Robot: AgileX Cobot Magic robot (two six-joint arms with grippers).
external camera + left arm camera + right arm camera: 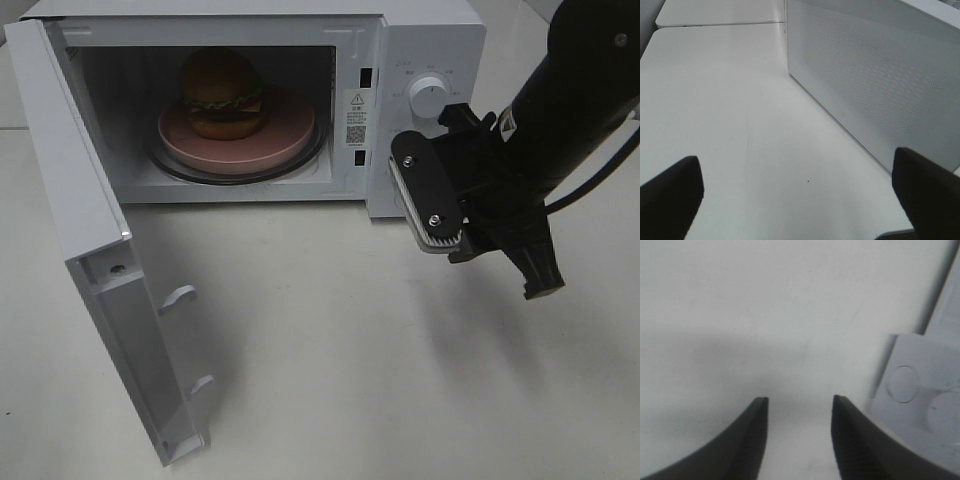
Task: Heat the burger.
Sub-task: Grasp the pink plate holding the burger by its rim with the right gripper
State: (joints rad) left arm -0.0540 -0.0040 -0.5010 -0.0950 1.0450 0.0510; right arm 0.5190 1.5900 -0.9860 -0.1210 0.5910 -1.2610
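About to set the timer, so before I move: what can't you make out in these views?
- Control panel below the knob: high view, covered by the right gripper.
- Markings around the knob: high view, too small to read.
- Left gripper: outside the high view; its wrist view shows only fingertips, cut by the edge.
- Back of the burger: high view, hidden by its front, in shadow.
- Right wrist view: blurred throughout.

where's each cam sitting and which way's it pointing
Exterior high: above the front, looking down into the open microwave at the burger; the right gripper shows.
Left wrist: low, facing along the table at a dotted microwave face; left gripper fingertips show, wide apart.
Right wrist: facing down at the table; its two fingers show, parted.
Shared: exterior and left wrist both show the microwave and table.
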